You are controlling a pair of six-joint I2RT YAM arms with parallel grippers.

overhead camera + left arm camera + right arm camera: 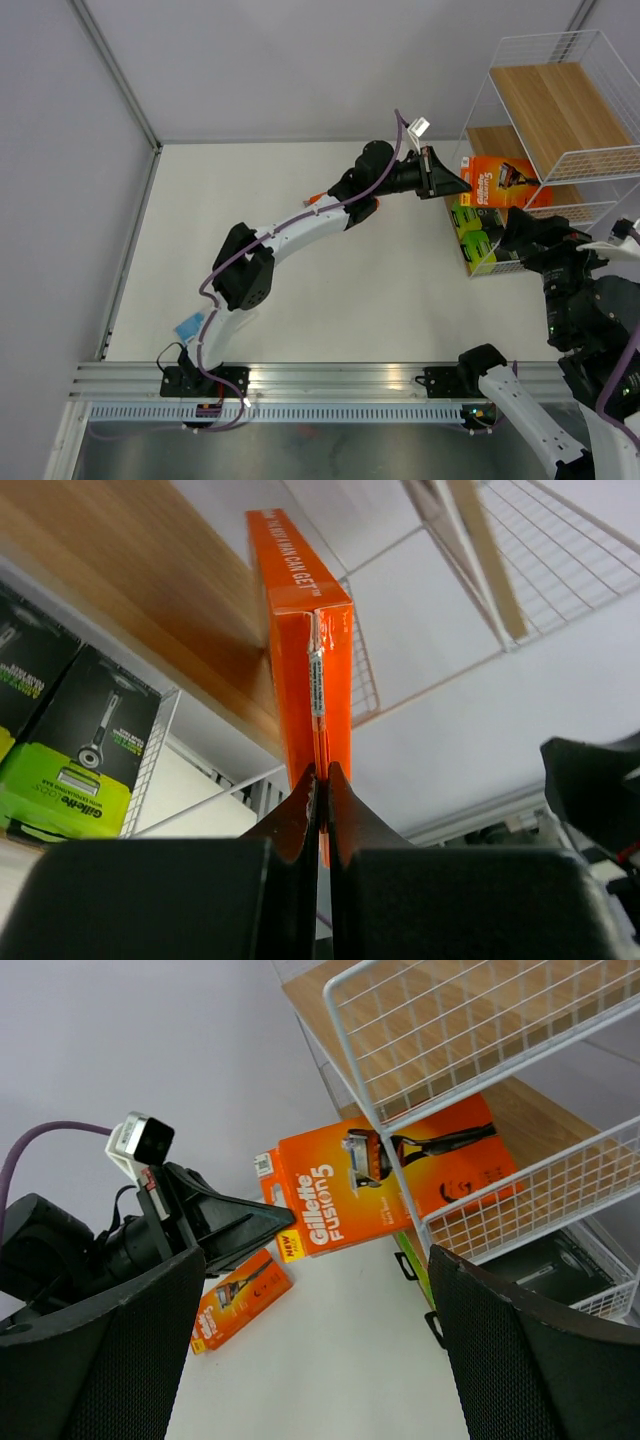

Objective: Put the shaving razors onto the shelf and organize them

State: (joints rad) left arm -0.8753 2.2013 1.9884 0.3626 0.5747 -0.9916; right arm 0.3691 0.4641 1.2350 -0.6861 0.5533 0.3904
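Note:
My left gripper [447, 180] is shut on the edge of an orange razor pack [505, 183] and holds it at the middle tier of the white wire shelf [560, 110]. In the left wrist view the jaws [320, 780] pinch the pack's seam [310, 660]. Two black and lime-green packs [478, 228] stand in the lowest tier [85, 750]. A second orange pack [240, 1298] lies on the table under the left arm. A blue-carded pack [190, 325] lies by the left arm's base, partly hidden. My right gripper [320, 1360] is open and empty, near the shelf's front.
The shelf stands at the table's far right edge; its top tier [470, 1040] holds nothing. A grey wall runs along the back and left of the table [300, 290]. The right arm [590, 310] sits close to the shelf's near side.

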